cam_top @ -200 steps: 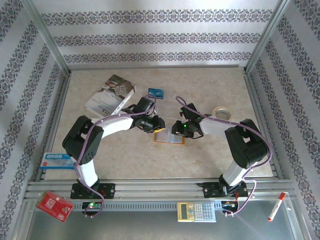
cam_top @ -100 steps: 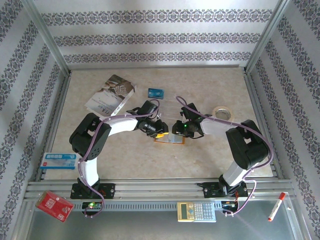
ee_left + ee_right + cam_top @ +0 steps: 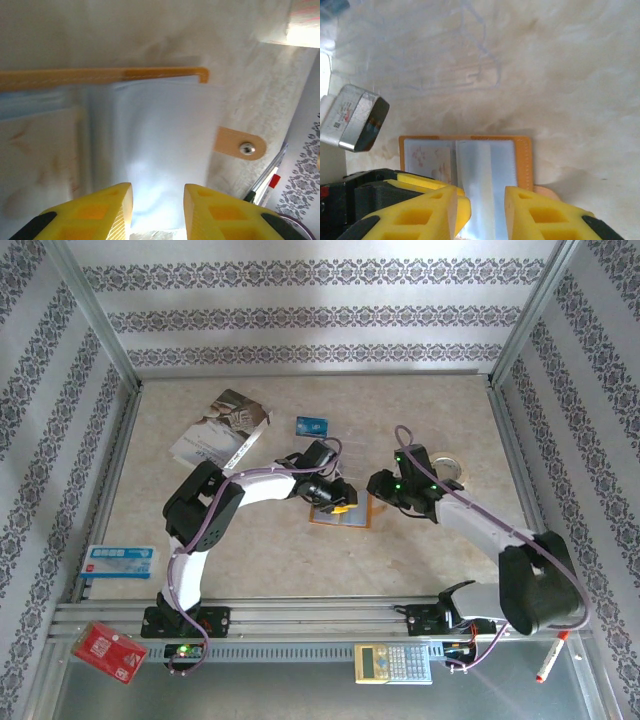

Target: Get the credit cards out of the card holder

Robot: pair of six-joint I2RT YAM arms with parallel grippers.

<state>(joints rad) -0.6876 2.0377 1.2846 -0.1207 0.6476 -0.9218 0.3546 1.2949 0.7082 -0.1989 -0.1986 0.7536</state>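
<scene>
1. While the orange card holder (image 3: pixel 342 519) lies opened flat in the middle of the worktop (image 3: pixel 280 560), both hands attend it from opposite sides.
2. Left hand (image 3: pixel 338 504) sits low over the holder, its yellow fingers (image 3: pixel 90 215) parted and astride a clear pocket (image 3: pixel 155 135). Nothing is clamped between them, and whether they press on the plastic cannot be told. The posture reads as steadying the pages so the holder neither slides nor folds shut.
3. Right hand (image 3: pixel 380 485) hovers just to the right of the holder, released, its fingers spread and empty. Its wrist camera looks down on the pockets, which suggests it is lining up to pinch out a card.
4. One blue card (image 3: pixel 312 425) lies on the worktop well beyond the holder, toward the far wall, apparently already out.
5. What looks like a pale card (image 3: pixel 427 157) sits in the pocket beside the left hand's fingers, so the job appears unfinished.
6. Snap tab (image 3: pixel 239 145) juts loose at the holder's side, consistent with it being unfastened.
</scene>
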